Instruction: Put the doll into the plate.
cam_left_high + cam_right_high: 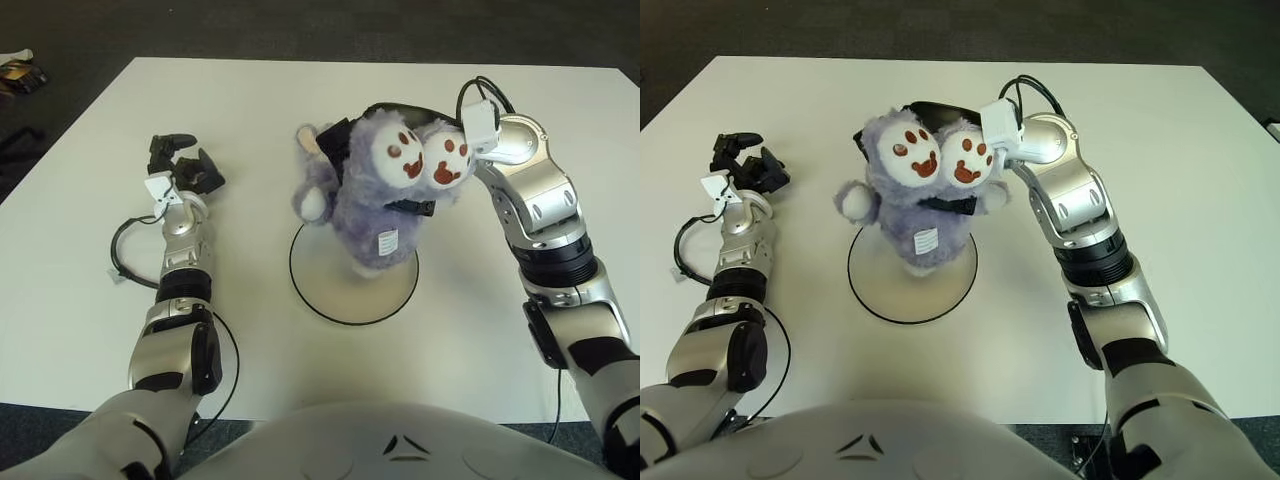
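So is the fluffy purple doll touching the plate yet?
Cannot tell. In both views the doll, gripped by the right hand, hides the plate beneath its lower end, so no contact or gap shows.

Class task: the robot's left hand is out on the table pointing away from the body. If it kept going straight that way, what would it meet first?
Probably nothing: beyond the left hand, fingers curled and holding nothing, only bare white table shows up to its far edge, though its height is unclear.

— How is the light?
— Bright and even from overhead; the white surface (pixel 500 110) is almost washed out toward 12 o'clock.
— Shadows?
— Soft, faint ones under the doll (pixel 375 195) on the plate (pixel 330 300). Focus is sharp throughout; corners darken at 11 and 1 o'clock.
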You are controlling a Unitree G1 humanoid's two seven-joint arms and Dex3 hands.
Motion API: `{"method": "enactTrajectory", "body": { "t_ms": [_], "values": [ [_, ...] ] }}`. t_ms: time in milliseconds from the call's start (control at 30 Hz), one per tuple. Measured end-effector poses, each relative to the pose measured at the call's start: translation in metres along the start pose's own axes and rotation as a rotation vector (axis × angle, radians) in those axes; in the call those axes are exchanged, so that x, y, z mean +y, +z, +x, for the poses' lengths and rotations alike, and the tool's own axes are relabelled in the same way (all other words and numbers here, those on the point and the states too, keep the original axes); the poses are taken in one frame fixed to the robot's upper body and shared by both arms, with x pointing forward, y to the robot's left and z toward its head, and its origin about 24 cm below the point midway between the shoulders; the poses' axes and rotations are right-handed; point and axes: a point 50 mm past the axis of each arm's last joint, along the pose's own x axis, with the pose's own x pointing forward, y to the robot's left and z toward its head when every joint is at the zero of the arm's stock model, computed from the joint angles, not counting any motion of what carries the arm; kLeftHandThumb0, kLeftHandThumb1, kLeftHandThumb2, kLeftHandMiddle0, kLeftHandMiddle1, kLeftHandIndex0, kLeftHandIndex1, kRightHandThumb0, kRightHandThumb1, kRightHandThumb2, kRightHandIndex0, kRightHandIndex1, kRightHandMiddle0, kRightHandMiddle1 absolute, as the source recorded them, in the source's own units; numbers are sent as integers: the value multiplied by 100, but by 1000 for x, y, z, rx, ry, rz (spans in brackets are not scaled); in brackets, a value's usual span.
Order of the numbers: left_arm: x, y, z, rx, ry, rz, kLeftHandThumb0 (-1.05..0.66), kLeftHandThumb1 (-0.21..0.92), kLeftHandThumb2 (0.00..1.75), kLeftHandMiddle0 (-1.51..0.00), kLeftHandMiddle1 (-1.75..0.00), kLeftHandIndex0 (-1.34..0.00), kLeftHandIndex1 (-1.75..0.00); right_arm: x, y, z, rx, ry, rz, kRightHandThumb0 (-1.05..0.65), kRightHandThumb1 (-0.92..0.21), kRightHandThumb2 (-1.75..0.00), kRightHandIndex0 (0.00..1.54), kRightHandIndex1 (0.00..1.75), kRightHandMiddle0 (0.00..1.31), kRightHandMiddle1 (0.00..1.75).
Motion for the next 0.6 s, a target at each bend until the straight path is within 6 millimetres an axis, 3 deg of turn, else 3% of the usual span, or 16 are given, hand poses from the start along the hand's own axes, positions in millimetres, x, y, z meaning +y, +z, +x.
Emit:
{"method": "enactTrajectory", "body": {
  "t_ms": [167, 600],
  "values": [
    [-1, 1, -1, 2, 0, -1, -1, 19, 145, -72, -175, -50, -168, 0, -2, 1, 26, 7, 13, -39, -59, -86, 13, 100, 49, 162],
    [-1, 2, -3, 17, -1, 15, -1, 19, 145, -72, -175, -51, -166, -1, -1, 2, 31, 8, 10, -40, -60, -85, 12, 97, 48, 161]
  ]
}}
